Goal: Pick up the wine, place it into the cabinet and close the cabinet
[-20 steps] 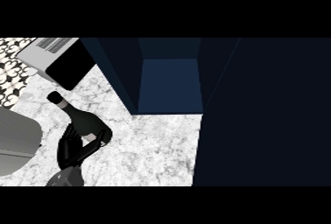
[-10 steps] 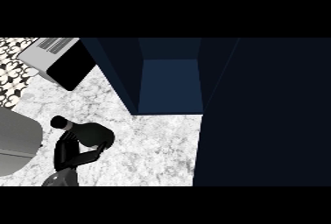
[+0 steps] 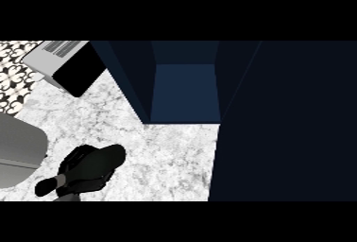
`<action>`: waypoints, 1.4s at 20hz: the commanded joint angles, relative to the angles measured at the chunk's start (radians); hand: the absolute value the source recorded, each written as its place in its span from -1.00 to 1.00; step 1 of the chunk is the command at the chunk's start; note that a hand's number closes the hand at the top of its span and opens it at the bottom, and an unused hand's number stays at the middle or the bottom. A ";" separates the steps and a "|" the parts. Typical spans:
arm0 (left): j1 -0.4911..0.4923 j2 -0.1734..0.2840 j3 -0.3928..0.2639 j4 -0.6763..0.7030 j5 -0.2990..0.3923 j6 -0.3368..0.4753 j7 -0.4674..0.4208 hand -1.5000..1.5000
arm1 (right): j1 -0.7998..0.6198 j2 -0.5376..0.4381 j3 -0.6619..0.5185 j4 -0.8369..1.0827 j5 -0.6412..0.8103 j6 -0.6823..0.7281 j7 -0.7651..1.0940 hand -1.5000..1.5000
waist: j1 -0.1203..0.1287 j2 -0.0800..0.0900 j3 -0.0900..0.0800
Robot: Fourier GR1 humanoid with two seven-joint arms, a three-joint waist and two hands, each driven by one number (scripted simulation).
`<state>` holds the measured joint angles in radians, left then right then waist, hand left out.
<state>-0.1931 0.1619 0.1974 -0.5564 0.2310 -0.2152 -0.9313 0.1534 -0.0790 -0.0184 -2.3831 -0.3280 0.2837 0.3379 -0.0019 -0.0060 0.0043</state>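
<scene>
Your wine (image 3: 111, 155) is low on the left of the head view, lying tilted over the counter (image 3: 164, 156), dark against the marble and mostly in view. You can make out a rounded dark end poking up and to the right, out of the left hand (image 3: 78, 172), and the neck poking down and to the left. That hand's fingers are curled round the bottle, holding it. The rounded end is the bottle's base. The bottle is well apart from the cabinet (image 3: 185, 90), which stands open ahead and to the right, its blue inside visible between dark walls. The cabinet's door (image 3: 286, 123) fills the right side as a broad dark panel. To the hand's left you see a grey rounded shape (image 3: 17, 151), and at the top left a pale box with a black face (image 3: 66, 64) sits on the counter.
</scene>
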 commanded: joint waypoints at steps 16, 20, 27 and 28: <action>0.369 -0.158 -0.269 -0.957 -0.006 0.178 0.509 1.00 | -0.040 -0.013 0.005 -0.093 -0.026 -0.052 0.079 -1.00 | 0.004 0.003 -0.004; 0.356 -0.161 -0.382 -1.094 -0.012 0.317 0.626 1.00 | -0.066 -0.017 -0.013 -0.075 -0.030 -0.066 0.090 -1.00 | 0.002 0.004 -0.004; 0.222 -0.162 -0.454 -1.062 -0.034 0.438 0.675 1.00 | 0.010 -0.012 -0.029 -0.089 -0.035 -0.021 0.040 -1.00 | -0.007 0.005 -0.004; 0.258 -0.162 -0.461 -1.142 -0.057 0.447 0.733 1.00 | -0.018 -0.001 -0.029 -0.071 -0.020 -0.042 0.041 -1.00 | -0.001 0.005 -0.004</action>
<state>0.1141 0.0021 -0.2084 -1.6627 0.1945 0.1527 -0.2642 0.1351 -0.0821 -0.0329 -2.3799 -0.3224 0.2656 0.3386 -0.0035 -0.0017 0.0003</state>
